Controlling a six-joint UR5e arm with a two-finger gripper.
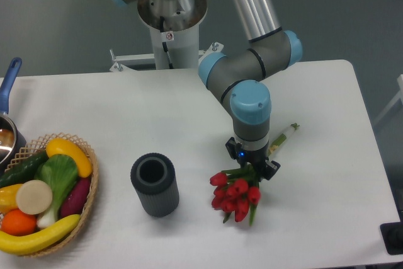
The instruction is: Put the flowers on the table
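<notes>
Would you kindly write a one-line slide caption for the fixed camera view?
UR5e gripper holding red tulip flowers low over the white table, right of a dark cylindrical vase.

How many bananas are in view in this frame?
1, in the wicker basket at the table's left edge: one banana along the basket's front rim. More could be hidden under the other produce.
</notes>
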